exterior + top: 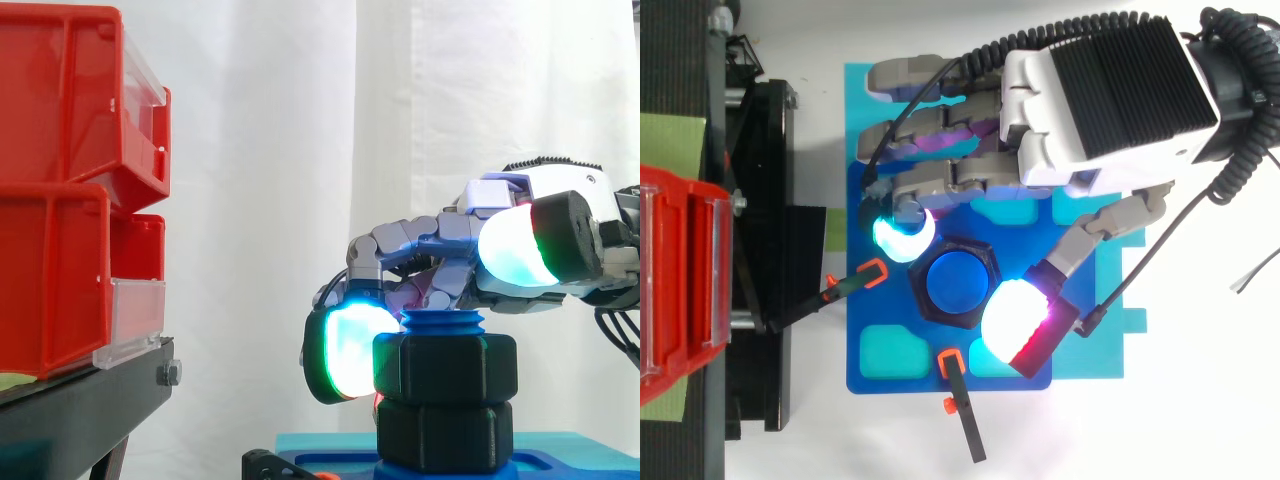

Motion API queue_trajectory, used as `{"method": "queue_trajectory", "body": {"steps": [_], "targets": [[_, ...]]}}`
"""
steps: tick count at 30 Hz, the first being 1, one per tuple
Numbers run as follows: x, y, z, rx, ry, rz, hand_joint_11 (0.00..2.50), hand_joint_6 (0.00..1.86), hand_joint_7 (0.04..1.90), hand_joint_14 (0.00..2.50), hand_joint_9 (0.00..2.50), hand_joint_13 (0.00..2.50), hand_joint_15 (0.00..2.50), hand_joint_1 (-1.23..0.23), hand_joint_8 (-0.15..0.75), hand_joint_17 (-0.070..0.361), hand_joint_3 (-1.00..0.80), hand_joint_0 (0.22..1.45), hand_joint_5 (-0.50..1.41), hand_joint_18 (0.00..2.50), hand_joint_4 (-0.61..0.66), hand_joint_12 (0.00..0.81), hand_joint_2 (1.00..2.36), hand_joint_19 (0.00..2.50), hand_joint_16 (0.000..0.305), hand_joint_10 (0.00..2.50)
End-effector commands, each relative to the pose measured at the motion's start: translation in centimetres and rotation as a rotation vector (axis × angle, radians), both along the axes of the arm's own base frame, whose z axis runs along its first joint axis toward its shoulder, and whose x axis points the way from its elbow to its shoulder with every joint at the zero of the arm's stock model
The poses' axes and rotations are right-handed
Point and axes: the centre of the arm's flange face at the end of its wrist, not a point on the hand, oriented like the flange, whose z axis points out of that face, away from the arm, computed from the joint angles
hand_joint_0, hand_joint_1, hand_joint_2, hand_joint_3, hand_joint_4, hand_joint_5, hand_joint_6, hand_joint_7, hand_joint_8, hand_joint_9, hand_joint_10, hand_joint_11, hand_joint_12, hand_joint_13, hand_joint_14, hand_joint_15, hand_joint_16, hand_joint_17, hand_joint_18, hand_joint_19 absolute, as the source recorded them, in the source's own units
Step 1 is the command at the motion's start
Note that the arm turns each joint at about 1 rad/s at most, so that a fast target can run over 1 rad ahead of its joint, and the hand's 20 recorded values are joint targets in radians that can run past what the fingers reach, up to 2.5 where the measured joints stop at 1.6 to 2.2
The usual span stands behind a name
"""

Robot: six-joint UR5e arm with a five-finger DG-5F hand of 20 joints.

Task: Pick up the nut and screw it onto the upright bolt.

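Screwing step under way: nut [445,368] on top of the upright bolt [958,280], hand [1110,100] crowding it, grip impossible to tell. Next: firm pinch, level clockwise twist.

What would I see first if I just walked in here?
First you'd see the hand: its glowing fingertips are close to a chunky black nut that sits around the blue bolt in the middle. After that, you'd notice the big red bins stacked at the left.
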Motion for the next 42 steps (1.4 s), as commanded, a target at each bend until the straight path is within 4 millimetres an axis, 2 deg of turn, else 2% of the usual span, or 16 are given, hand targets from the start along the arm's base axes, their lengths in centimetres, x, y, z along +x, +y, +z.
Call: {"method": "queue_trajectory", "body": {"steps": [1, 6, 16, 20, 24, 36, 42], "targets": [[0.0, 0.0, -0.1, 0.0, 0.002, 0.0, 0.0, 0.5, 1.16, 0.0, 0.98, 0.46, 0.0, -0.25, 0.235, 0.064, -0.5, 0.5, 0.01, 0.08, 0.23, 0.254, 1.0, 0.0, 0.029, 0.0], [-1.0, 0.2, -2.2, 0.002, 0.022, 0.005, 0.0, 0.51, 1.15, 0.0, 0.98, 0.45, 0.0, -0.24, 0.238, 0.065, -0.5, 0.5, 0.01, 0.08, 0.23, 0.255, 1.0, 0.0, 0.029, 0.0], [-0.5, 0.3, -1.7, 0.016, -0.028, 0.006, 0.0, 0.5, 1.14, 0.0, 0.97, 0.45, 0.0, -0.22, 0.242, 0.066, -0.5, 0.5, 0.0, 0.08, 0.25, 0.258, 1.0, 0.0, 0.03, 0.0], [-0.5, 0.2, -1.7, 0.017, -0.028, 0.005, 0.0, 0.51, 1.27, 0.0, 0.99, 0.45, 0.0, -0.22, 0.243, 0.066, -0.5, 0.5, 0.02, 0.08, 0.17, 0.258, 1.0, 0.0, 0.029, 0.0], [-0.6, 0.3, -1.7, 0.017, -0.023, 0.007, 0.0, 0.51, 1.33, 0.0, 1.02, 0.47, 0.0, -0.22, 0.244, 0.065, -0.5, 0.5, 0.04, 0.08, 0.12, 0.257, 1.0, 0.0, 0.029, 0.0], [-0.6, 0.0, -1.7, 0.017, -0.023, 0.002, 0.0, 0.51, 1.35, 0.0, 1.12, 0.53, 0.0, -0.27, 0.174, 0.055, -0.5, 0.51, 0.07, 0.16, 0.03, 0.227, 1.0, 0.0, 0.024, 0.0], [-0.6, 0.0, -1.7, 0.017, -0.023, 0.002, 0.0, 0.5, 1.38, 0.0, 1.17, 0.57, 0.0, -0.29, 0.178, 0.05, -0.5, 0.51, 0.08, 0.22, 0.02, 0.216, 1.0, 0.0, 0.022, 0.0]]}}
